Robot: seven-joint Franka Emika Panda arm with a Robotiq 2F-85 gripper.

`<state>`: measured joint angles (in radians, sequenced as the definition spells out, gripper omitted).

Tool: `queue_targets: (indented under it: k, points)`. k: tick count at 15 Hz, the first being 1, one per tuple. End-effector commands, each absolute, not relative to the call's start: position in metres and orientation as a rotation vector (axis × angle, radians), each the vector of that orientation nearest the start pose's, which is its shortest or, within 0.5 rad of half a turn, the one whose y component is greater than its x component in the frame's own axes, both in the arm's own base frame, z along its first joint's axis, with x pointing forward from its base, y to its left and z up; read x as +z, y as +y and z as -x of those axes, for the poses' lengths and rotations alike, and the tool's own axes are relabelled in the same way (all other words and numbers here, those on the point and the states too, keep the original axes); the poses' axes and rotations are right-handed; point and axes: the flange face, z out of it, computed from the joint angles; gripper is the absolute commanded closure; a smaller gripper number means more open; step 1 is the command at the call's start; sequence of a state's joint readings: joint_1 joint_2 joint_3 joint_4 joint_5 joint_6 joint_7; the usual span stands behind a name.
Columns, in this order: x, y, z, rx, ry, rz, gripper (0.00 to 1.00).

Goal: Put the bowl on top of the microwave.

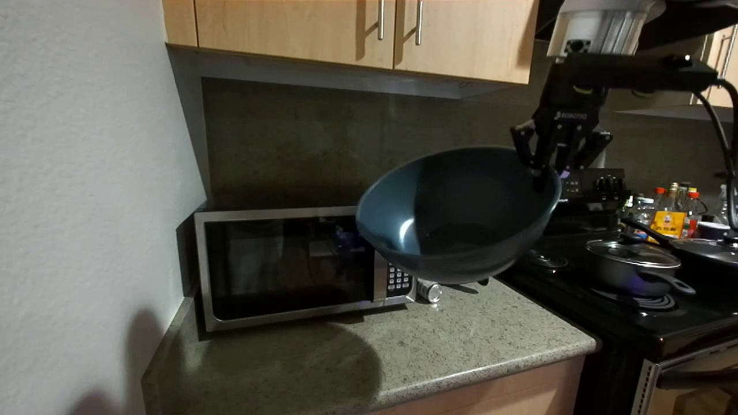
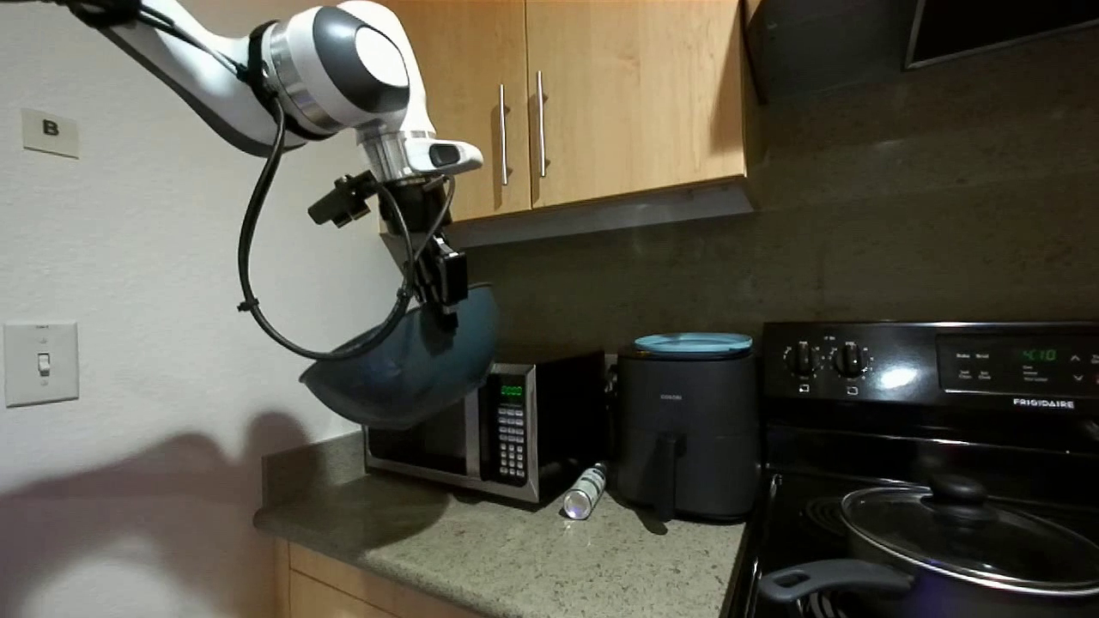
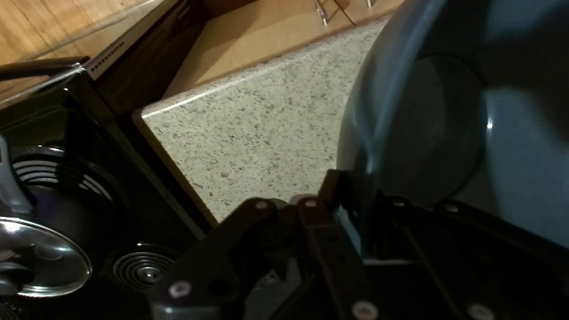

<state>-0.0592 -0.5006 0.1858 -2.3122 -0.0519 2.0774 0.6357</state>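
Observation:
The large dark blue-grey bowl (image 1: 461, 213) hangs tilted in the air, with its opening facing an exterior view. My gripper (image 1: 542, 176) is shut on the bowl's rim at its upper edge. In an exterior view the bowl (image 2: 421, 369) appears in front of and partly above the microwave (image 2: 506, 429), covering part of it. The steel microwave with a dark glass door (image 1: 288, 268) stands on the counter against the wall. In the wrist view the bowl (image 3: 435, 115) fills the right side, with its rim between the fingers (image 3: 355, 200). The microwave cannot be made out in the wrist view.
Wooden cabinets (image 1: 294, 31) hang above the microwave. A can (image 2: 585, 492) lies on the counter beside the microwave. A tall black appliance with a blue top (image 2: 687, 429) stands right of it. A lidded pot (image 1: 634, 265) sits on the black stove (image 3: 146, 266).

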Motion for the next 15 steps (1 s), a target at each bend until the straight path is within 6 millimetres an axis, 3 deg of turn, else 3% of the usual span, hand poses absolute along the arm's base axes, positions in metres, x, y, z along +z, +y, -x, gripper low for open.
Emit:
queue_targets:
  k: [1,4,5,9,10,15]
  points:
    - [0.624,0.086,-0.414,-0.562,0.676,2.924,0.97]
    - [0.655,0.084,-0.419,-0.689,0.706,2.824,0.97]
    - [0.639,0.091,-0.417,-0.636,0.695,2.896,0.89]
    - [0.648,0.084,-0.419,-0.664,0.711,2.869,0.89]
    - [0.647,0.085,-0.422,-0.641,0.688,2.849,0.97]
    - [0.637,0.086,-0.457,-0.555,0.682,2.664,0.97]
